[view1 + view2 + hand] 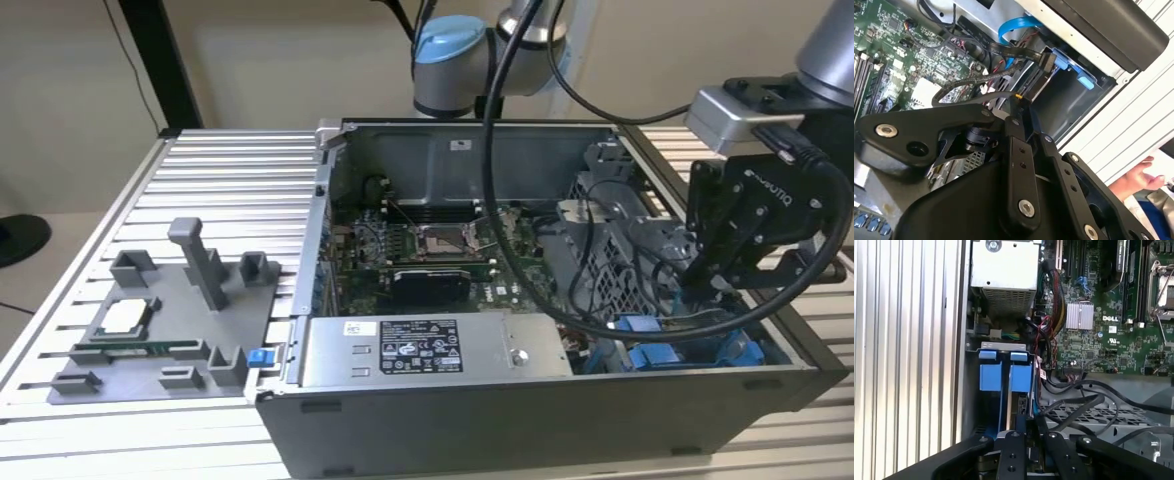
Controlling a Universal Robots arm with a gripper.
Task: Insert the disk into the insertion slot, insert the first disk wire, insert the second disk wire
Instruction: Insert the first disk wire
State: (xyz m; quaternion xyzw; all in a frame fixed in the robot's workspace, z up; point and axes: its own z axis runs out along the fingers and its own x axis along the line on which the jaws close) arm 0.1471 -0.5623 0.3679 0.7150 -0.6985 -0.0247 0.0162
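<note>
With the disk (1020,377) seated on edge in the insertion slot (999,346), at about four o'clock in the open case (534,430) in the exterior view, the gripper (707,288) hangs just above it, seemingly closed on a disk wire (985,93), placed to reach the disk's connector edge.

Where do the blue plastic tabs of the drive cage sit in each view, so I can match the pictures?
Exterior view: the blue tabs sit in the case's near corner at the exterior view's right, below the gripper.
First wrist view: the blue tabs stand side by side just beyond the gripper.
Second wrist view: the blue tabs lie near the blue cable.
Shared landmark: the green motherboard.
</note>
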